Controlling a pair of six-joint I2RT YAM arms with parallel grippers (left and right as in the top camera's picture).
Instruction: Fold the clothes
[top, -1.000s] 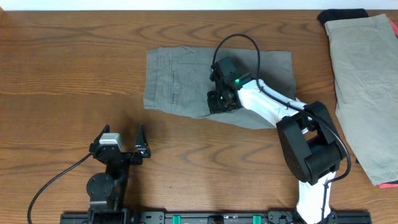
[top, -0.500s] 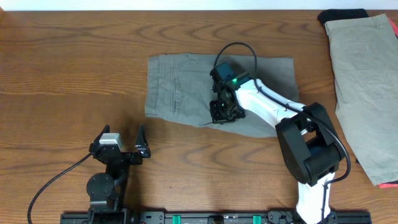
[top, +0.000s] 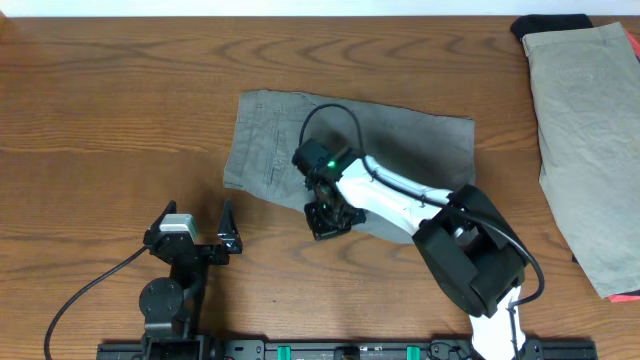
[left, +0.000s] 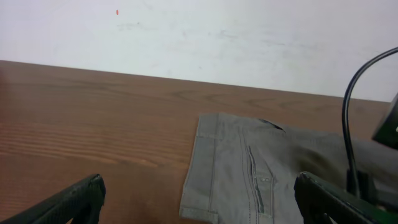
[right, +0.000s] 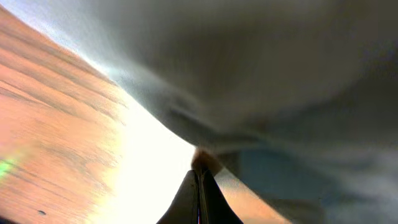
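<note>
Mid-grey shorts (top: 270, 140) lie flat in the middle of the table, pocket stitching on their left half. My right gripper (top: 325, 215) is at their near edge, shut on a pinch of the grey fabric and pulled toward the front left. In the right wrist view the shut fingers (right: 200, 177) hold blurred grey cloth (right: 261, 74) above the wood. My left gripper (top: 195, 228) is open and empty near the front left. Its view shows the shorts (left: 249, 168) ahead between the spread fingers (left: 199, 186).
A paler beige-grey pair (top: 585, 130) lies along the right edge of the table, on top of a black item (top: 550, 25) at the far right corner. A bit of red (top: 625, 297) shows under its near end.
My right gripper has moved from the middle of the shorts toward the front left, dragging grey fabric with it. The shorts' outline has shifted slightly. The left arm has not moved.
</note>
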